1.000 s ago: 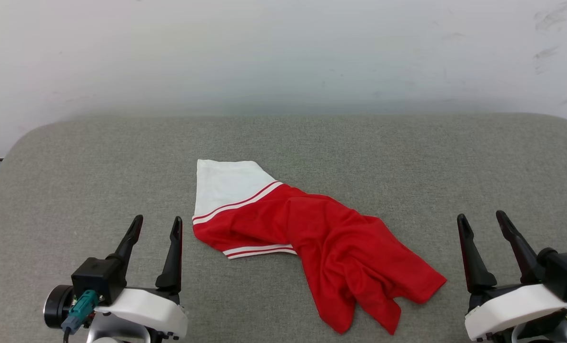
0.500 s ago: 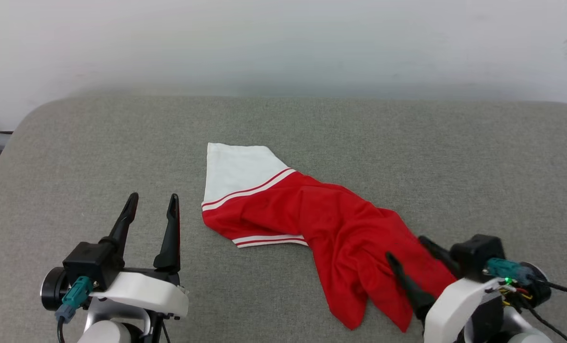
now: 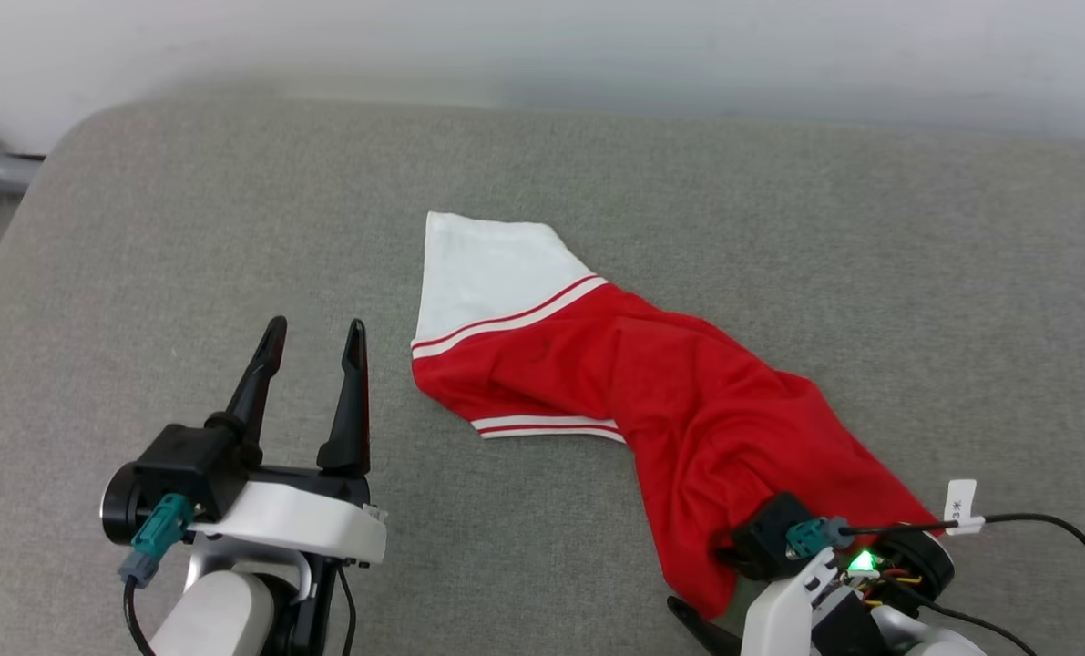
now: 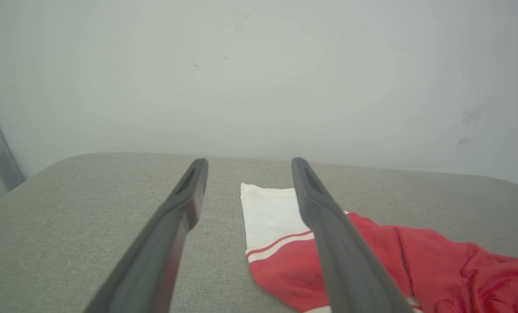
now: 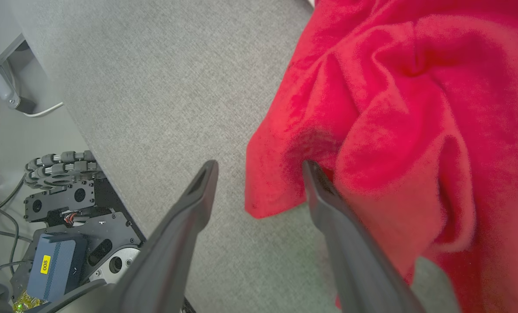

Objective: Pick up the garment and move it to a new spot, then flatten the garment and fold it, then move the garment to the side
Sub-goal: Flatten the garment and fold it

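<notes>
The garment (image 3: 651, 392) lies crumpled near the middle of the grey fabric-covered surface (image 3: 187, 228), running diagonally from far left to near right. Its white sleeve (image 3: 487, 269) lies flat at the far-left end, bordered by red-and-white striped trim (image 3: 515, 314); a second band of striped trim (image 3: 547, 425) shows on the near edge, and the red body bunches into folds toward the near right. The left hand (image 3: 315, 323) is left of the garment and apart from it, jaws wide and empty, fingers pointing toward the far side. The right hand (image 5: 259, 164) is at the near-right end of the garment with jaws wide: in the right wrist view one finger overlaps the red folds, the other is over bare surface, and a corner of the fabric lies between them; contact cannot be confirmed. A white tag (image 3: 959, 501) on the right arm's cable carries a mark too small to read. Below the surface edge, a blue box (image 5: 56, 265) bears a yellow label (image 5: 45, 263) reading "800"
</notes>
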